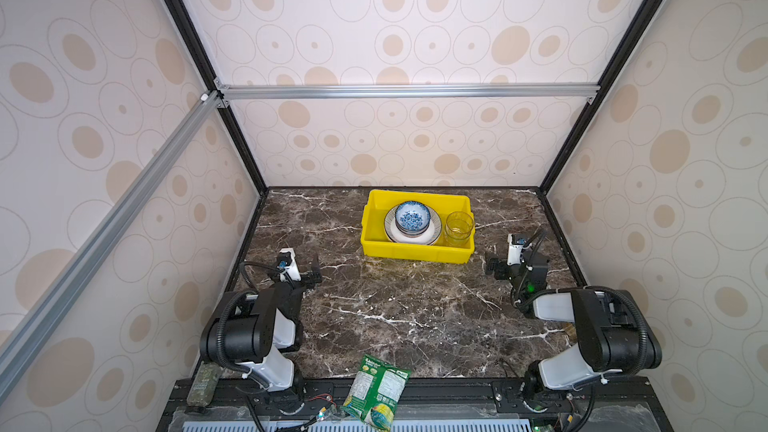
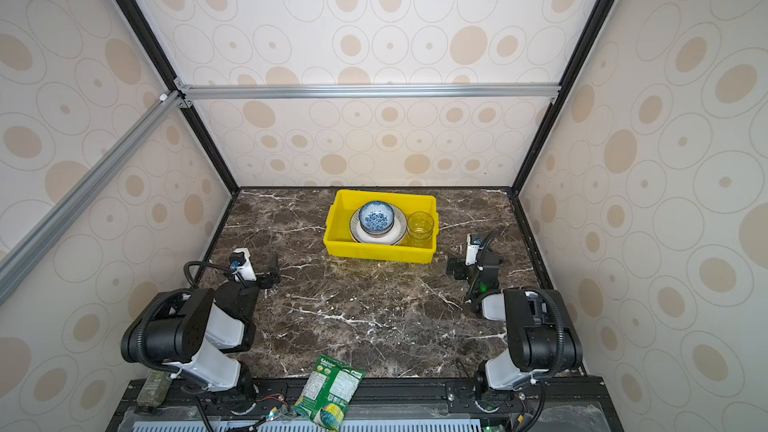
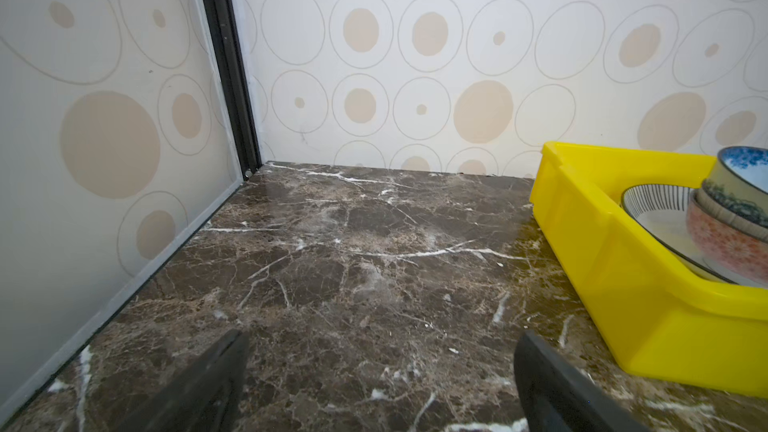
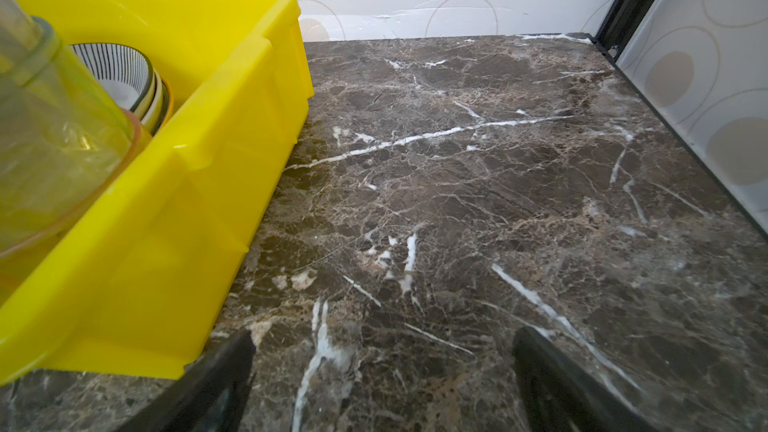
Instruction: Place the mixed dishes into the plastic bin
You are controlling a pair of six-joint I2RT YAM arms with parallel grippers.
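Bin: the plastic bin [image 1: 415, 253] sits at the far middle of the marble table [image 1: 395, 305], close to the back wall; you see it whole only in both top views.
Dishes: all the dishes you can see are inside the bin; a striped plate [image 1: 389, 222] lies on its floor, a blue floral bowl [image 1: 412, 215] sits on top over it, and a glass tumbler [image 1: 458, 229] stands upright in the bin's right end, just beside the plate.
Left wrist view adds: from above you see one bowl; from here it is a stack of three, the blue floral one over a middle bowl [image 3: 727, 209] with a dark green band, over a red-patterned bowl [image 3: 727, 251] resting on the plate.
Right wrist view adds: the tumbler looks greenish, with an orange-tinted rim low around it that the top views do not resolve; the bowls are hidden here and only the plate's striped edge shows.
Left gripper: your left gripper [image 1: 314, 273] hangs low over the table, nearer than the bin and to its left, apart from it; its fingers [image 3: 208, 380] stand wide with bare marble between them; it holds nothing.
Right gripper: your right gripper [image 1: 494, 268] hangs just off the bin's near right corner; its fingers [image 4: 552, 380] are spread wide over marble; it holds nothing.
Near edge: a green snack packet [image 1: 376, 392] lies across the table's front edge, in the top views only.
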